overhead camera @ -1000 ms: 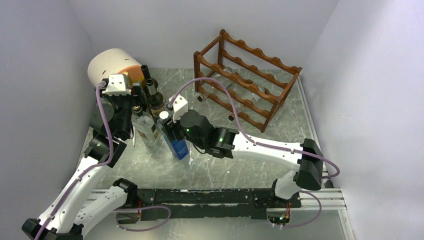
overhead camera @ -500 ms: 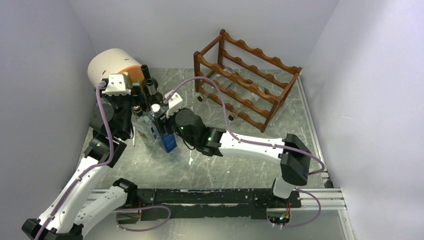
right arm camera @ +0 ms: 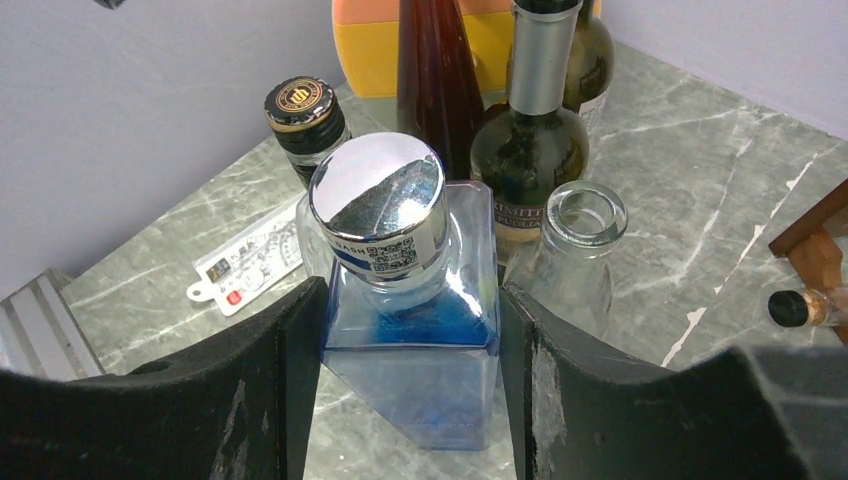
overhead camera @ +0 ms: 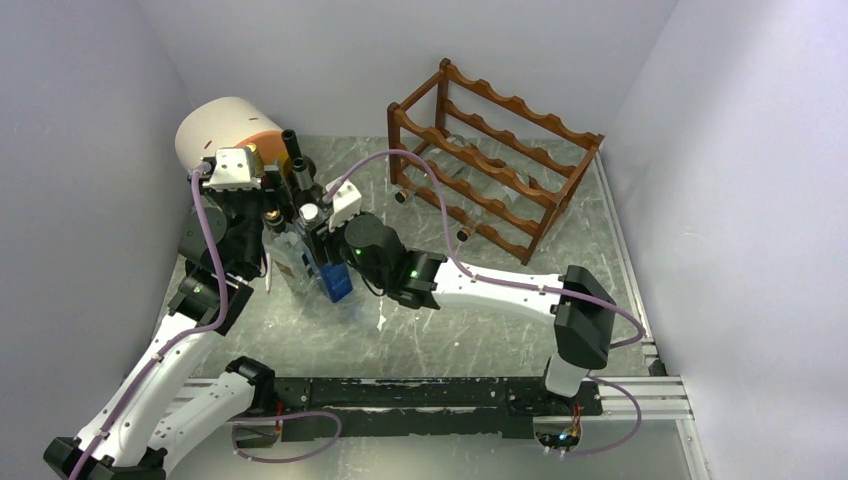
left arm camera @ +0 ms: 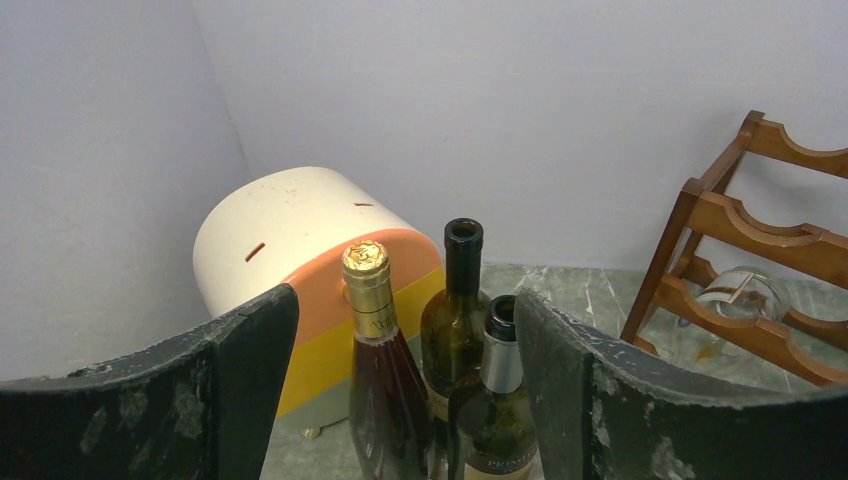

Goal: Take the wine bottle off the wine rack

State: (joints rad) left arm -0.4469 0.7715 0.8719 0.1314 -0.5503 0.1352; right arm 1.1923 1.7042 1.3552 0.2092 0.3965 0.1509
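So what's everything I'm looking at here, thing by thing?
wine rack: one, reddish-brown wood, back right
racked bottles: at least two, clear glass, lying in the rack
drum-shaped container: one, white with orange and yellow face, back left
foil-topped bottle: one, amber, gold cap, standing by the container
open bottle: one, dark green, standing beside it
silver-necked bottle: one, dark, same group
empty bottle: one, clear, same group
black-capped bottle: one, clear, same group
square bottle: one, clear with blue, silver cap, between the right jaws
tag: one, white, flat on table
table: one, grey marble
left arm: one, white, jaws open, facing the bottles
right arm: one, white, jaws shut on the square bottle
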